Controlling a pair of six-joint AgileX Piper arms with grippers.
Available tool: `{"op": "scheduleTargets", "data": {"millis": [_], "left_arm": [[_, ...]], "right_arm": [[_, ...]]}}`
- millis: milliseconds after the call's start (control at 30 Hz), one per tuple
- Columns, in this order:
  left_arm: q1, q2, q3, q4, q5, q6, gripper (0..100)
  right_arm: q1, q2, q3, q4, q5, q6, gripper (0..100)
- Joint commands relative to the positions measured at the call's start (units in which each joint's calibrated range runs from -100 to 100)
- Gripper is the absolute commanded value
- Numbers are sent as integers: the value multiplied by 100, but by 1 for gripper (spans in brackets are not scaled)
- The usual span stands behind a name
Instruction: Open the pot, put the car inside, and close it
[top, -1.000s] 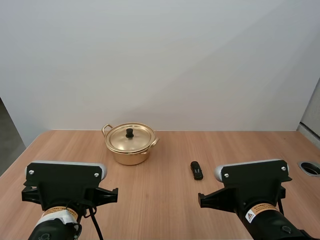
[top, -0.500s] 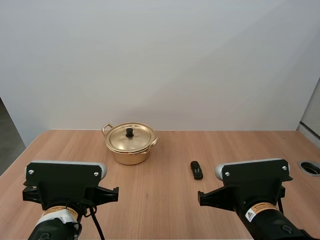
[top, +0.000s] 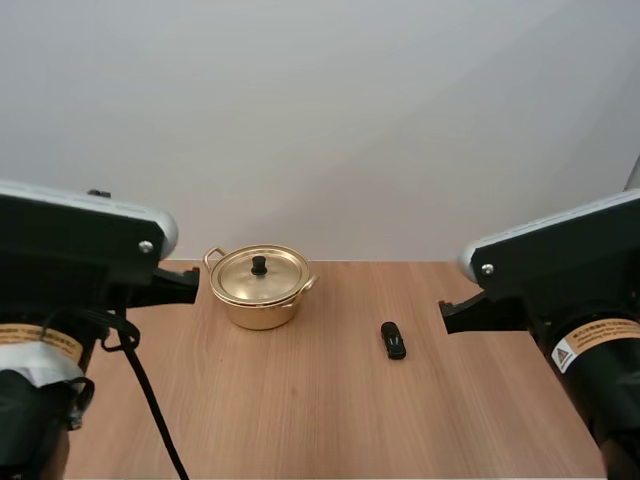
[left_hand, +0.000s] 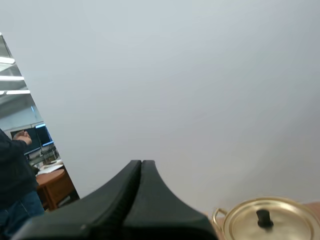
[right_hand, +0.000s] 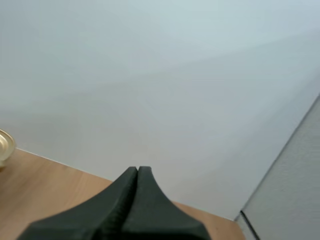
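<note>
Two tools closed tight, both empty.
The left tool (left_hand: 141, 164) and the right tool (right_hand: 137, 170) each have their fingers lying together as one dark wedge, gripping nothing. The pot (top: 258, 310) sits on the bench (top: 300, 410) with its lid (top: 258, 275) on. The car (top: 393, 340) lies apart from it, toward the right arm's side.
</note>
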Motion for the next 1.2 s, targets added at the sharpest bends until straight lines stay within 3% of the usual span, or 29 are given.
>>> {"op": "scheduleTargets", "data": {"millis": [0, 67, 167, 333, 467, 500, 567, 667, 733, 767, 1167], "left_arm": [[-20, 1212, -655, -1073, -176, 1340, 0], [-11, 2175, -1096, -2039, 806, 2509, 0], [-3, 3618, -1874, -2966, 2464, 3420, 0], [-3, 5565, -2940, -3775, 3758, 3490, 0], [-11, 6861, -3352, -3882, 4344, 3476, 2], [-11, 7072, -3416, -3882, 4503, 3476, 6], [-11, 7536, -3565, -3893, 4846, 3476, 23], [-11, 7974, -3743, -3954, 5004, 3342, 65], [-11, 8174, -3862, -4011, 5103, 3261, 88], [-17, 8253, -3905, -4025, 5146, 3251, 94], [-35, 9094, -4406, -4129, 5263, 3050, 95]], "right_arm": [[0, 290, -775, 1093, 559, -919, 0], [0, 570, -792, 1477, 1032, -1445, 0], [-3, 875, -792, 1856, 1737, -1966, 0], [-120, 901, -792, 2122, 2397, -2127, 0], [-192, 901, -792, 2335, 2768, -2115, 0], [-201, 901, -792, 2411, 2809, -2105, 0], [-237, 901, -792, 2558, 2842, -2105, 0], [-280, 901, -792, 2612, 2863, -2105, 0], [-289, 901, -792, 2612, 2930, -2105, 0], [-298, 901, -792, 2612, 2972, -2105, 0], [-473, 901, -778, 2664, 3096, -2091, 0]]}}
